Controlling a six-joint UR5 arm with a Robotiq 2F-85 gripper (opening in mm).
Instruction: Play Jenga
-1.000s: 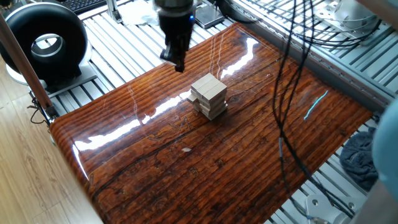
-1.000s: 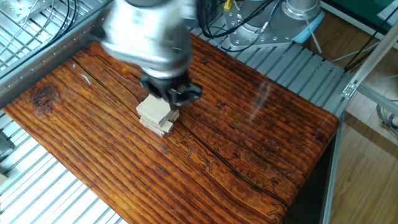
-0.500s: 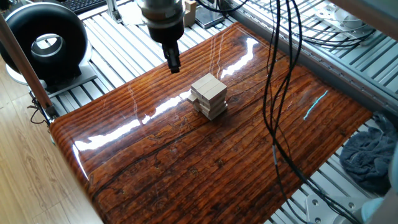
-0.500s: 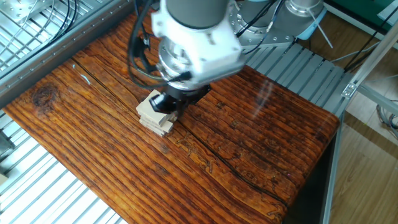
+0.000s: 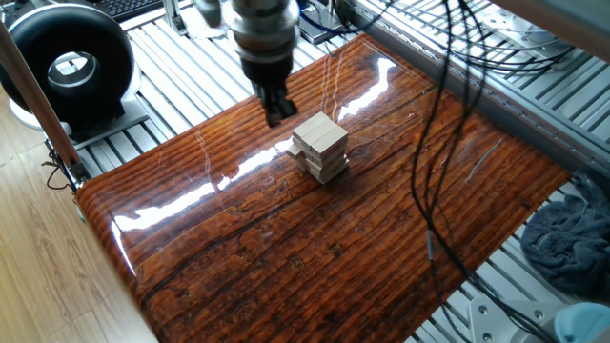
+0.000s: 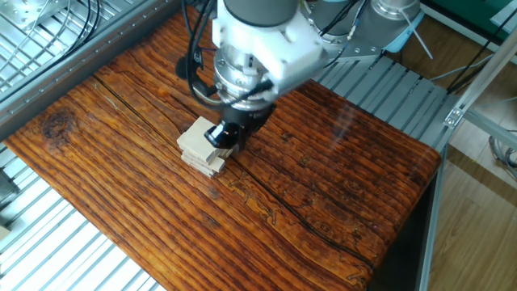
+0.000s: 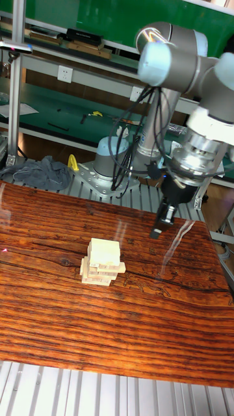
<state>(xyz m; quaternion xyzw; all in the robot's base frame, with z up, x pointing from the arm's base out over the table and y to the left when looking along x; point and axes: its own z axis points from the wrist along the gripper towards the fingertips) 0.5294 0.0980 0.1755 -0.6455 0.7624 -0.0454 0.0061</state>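
Note:
The Jenga tower (image 5: pixel 320 145) of pale wooden blocks stands upright near the middle of the dark wooden table (image 5: pixel 286 257), with a few blocks sticking out at its lower layers. It also shows in the other fixed view as the tower (image 6: pixel 200 146) and in the tall view as the tower (image 7: pixel 103 262). My gripper (image 5: pixel 276 112) hangs well above the tower's height, off to its side, and points down. Its fingers are together and hold nothing. In the tall view the gripper (image 7: pixel 158 231) is a hand's width to the right of the tower and apart from it. In the other fixed view the gripper (image 6: pixel 220 136) overlaps the tower's right edge.
A black ring-shaped device (image 5: pixel 71 62) stands past the table's left corner. Black cables (image 5: pixel 429 191) hang over the right half of the table. A grey cloth (image 5: pixel 570 238) lies off the right edge. Slatted metal rails (image 6: pixel 65 242) surround the table. The arm's base (image 7: pixel 114 162) sits behind it.
The gripper has come down and moved closer to the tower only slightly, still well above its height and off to its side. The tower has not moved.

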